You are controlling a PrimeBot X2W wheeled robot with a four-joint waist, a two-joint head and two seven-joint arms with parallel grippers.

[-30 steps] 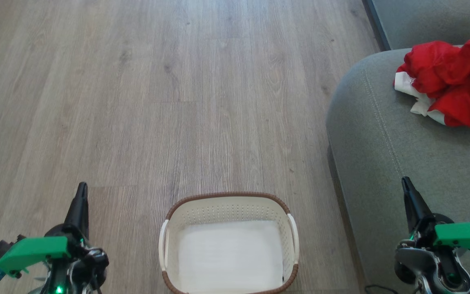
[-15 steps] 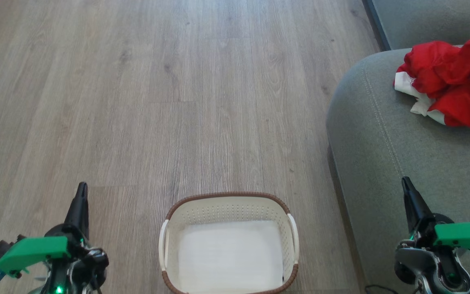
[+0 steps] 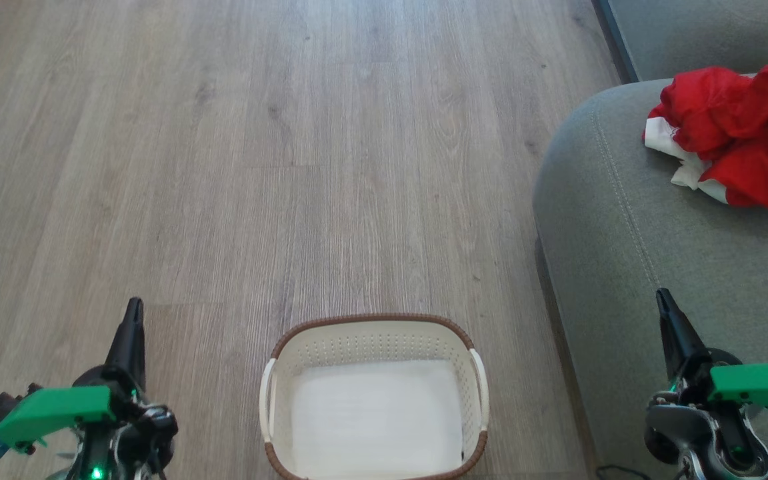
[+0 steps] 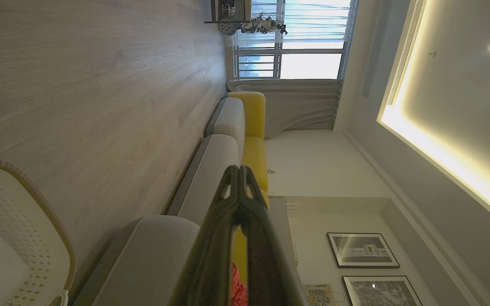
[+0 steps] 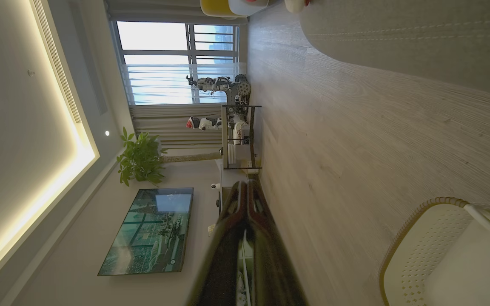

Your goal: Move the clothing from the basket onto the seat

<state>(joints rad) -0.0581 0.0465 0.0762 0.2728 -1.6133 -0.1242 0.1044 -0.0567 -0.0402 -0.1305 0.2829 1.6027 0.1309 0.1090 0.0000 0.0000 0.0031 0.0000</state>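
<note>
Lying in a crumpled heap, the red and white clothing (image 3: 737,133) rests on the grey seat (image 3: 624,253) at the far right, well apart from the basket (image 3: 374,319). The cream basket, with its brown woven-look rim, stands on the wooden floor (image 3: 291,167) at the near centre, left of the seat's rounded edge and not touching it. Its flat white bottom is in plain sight.

The left hand (image 3: 134,305) hovers at the near left above the floor, beside the basket, with its two dark fingers pressed together and nothing between them. The right hand (image 3: 663,298) hovers at the near right over the seat's near part, its fingers likewise pressed together and gripping nothing.

In the right wrist view, the closed fingers point towards a wall-mounted television (image 5: 151,231) and a potted plant (image 5: 141,159).
</note>
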